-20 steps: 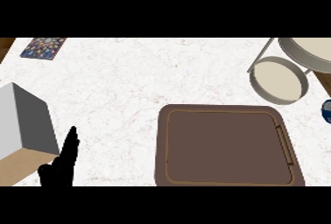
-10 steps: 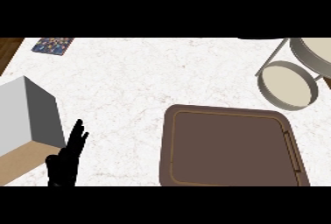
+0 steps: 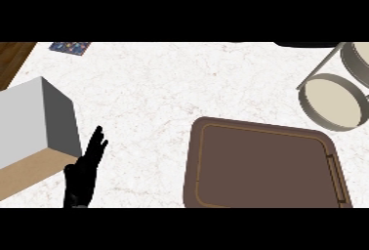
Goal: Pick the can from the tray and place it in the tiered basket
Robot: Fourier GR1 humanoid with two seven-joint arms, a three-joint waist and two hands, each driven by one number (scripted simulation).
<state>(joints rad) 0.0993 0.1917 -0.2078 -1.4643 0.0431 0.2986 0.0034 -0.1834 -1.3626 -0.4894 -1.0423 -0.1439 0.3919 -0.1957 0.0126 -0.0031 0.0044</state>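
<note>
The head view looks steeply down on a white marbled table (image 3: 166, 93). The left hand (image 3: 83, 171) shows at the lower left, black, its fingers straight and pointing up toward the far side of the table, holding nothing; it rests there near the lower edge. The right hand does not show in this view.

Just to the left of that hand, close beside its fingertips, stands a grey and white box (image 3: 32, 122) with a tan face at its near end. Whether the hand touches the box cannot be told.

To the right of the hand, across a stretch of bare table, lies the brown tray (image 3: 263, 168), rectangular with rounded corners and a thin lighter line running inside its rim. Its inner surface shows bare brown; no can is visible on it, nor anywhere else in this view.

Farther right and beyond the tray, well apart from the hand, stands the tiered basket (image 3: 331, 100): a round cream tier with a pale rim, a slim pole rising beside it, and part of another tier cut by the right edge.

Far beyond the hand, near the table's upper left corner, lies a small flat patterned item (image 3: 70, 47), dark blue with coloured specks.
</note>
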